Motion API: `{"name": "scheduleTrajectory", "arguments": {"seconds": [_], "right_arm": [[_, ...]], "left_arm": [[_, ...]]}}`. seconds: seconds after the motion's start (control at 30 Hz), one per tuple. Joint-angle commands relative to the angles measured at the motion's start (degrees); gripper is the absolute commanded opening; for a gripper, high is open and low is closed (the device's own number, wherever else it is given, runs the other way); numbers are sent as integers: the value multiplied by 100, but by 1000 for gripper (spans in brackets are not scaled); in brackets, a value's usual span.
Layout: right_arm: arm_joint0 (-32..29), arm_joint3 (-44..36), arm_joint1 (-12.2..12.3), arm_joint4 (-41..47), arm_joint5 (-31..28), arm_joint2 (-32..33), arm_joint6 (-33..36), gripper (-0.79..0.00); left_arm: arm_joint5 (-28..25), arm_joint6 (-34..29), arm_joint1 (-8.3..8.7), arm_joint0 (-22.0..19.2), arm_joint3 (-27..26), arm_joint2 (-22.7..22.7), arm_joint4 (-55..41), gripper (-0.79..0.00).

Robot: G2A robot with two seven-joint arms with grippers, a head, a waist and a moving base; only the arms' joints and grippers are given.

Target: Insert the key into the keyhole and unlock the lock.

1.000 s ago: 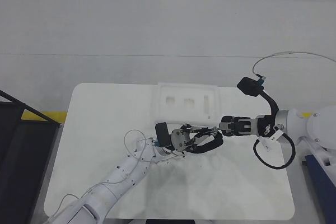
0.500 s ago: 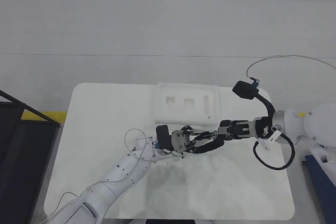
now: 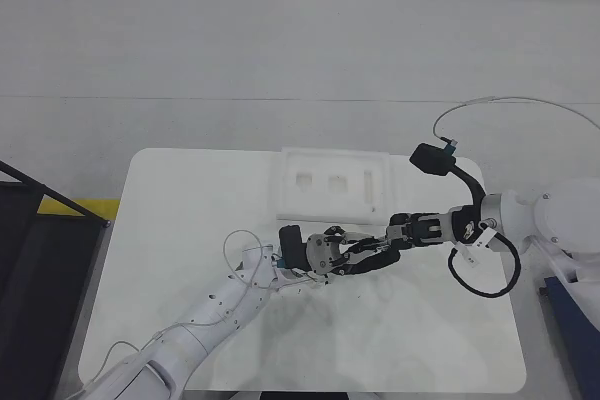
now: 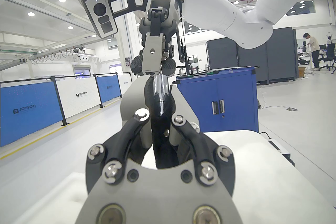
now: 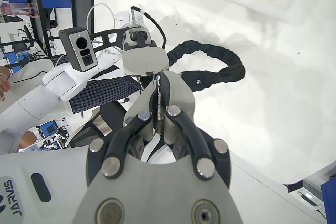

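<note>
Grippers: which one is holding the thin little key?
The right gripper pinches the thin flat key; the left gripper clamps the shiny round lock instead.

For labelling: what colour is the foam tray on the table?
White; tray clearest in top view.

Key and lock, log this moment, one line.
left gripper shut on lock | right gripper shut on key | key meets lock, insertion unclear
</note>
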Motion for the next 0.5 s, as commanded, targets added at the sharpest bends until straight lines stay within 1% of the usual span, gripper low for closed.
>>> {"name": "scheduleTrajectory", "arguments": {"seconds": [0.0,0.03,0.07,0.1,0.33,0.4,0.47], "right_arm": [[-3,-2,-4,20,9,0,-49,-785],[-7,-7,-5,25,19,4,-87,-763],[-9,-12,-7,34,35,18,-137,-520],[-11,-19,-7,47,48,33,-176,0],[-66,-15,6,167,-31,242,-467,0],[-124,-1,7,331,-260,343,-582,0],[-193,15,12,456,-749,457,-669,0]], "left_arm": [[8,7,-1,2,3,7,-27,-785],[6,6,-1,0,10,11,-33,-785],[-3,-4,-1,-1,13,16,-46,-785],[-7,-8,-3,3,15,15,-77,-785],[-33,-95,-12,53,19,-50,-317,-785],[-71,-177,-10,63,-3,-87,-398,-785],[-128,-310,-2,70,-49,-148,-506,-785]]}}
